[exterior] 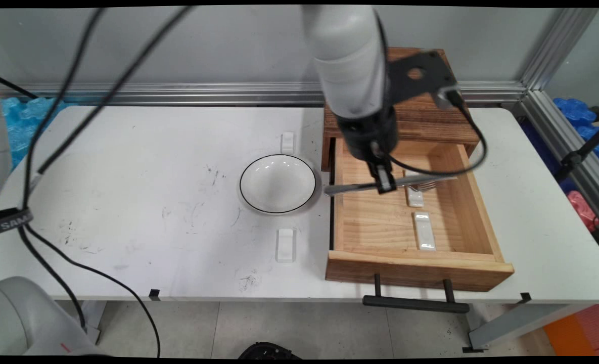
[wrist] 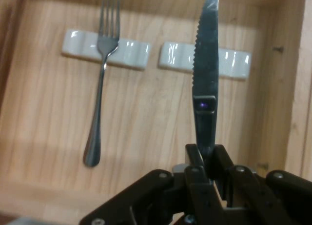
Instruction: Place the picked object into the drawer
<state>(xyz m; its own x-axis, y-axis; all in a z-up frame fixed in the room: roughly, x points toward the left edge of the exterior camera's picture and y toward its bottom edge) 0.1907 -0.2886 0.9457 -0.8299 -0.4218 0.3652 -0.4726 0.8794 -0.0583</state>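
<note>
1. Main view, nearest item: black bar handle on two posts, standing out past the table's near edge from the front panel of an open wooden drawer.
2. White table, scuffed with dark marks. Two small clear holders on it, one near and one farther back, with a white bowl with a thin dark rim between them, just left of the drawer.
3. Drawer floor: two white ceramic rests. The nearer rest is bare. The farther rest carries the neck of a fork, whose handle lies on the wood.
4. Gripper: black, hanging over the drawer's left part, its fingers pinched on the handle of a knife.
5. Knife, held above the drawer floor: in the main view it lies crosswise, one end reaching out over the drawer's left wall toward the bowl. In the hand view the serrated blade points away from the fingers and its tip passes over the bare rest; it does not touch that rest. Fork and knife are apart, roughly parallel.
6. Wooden cabinet that the drawer slides from, at the table's back, partly hidden by the arm.
7. Grey wall with an aluminium rail along its foot, behind the table.
</note>
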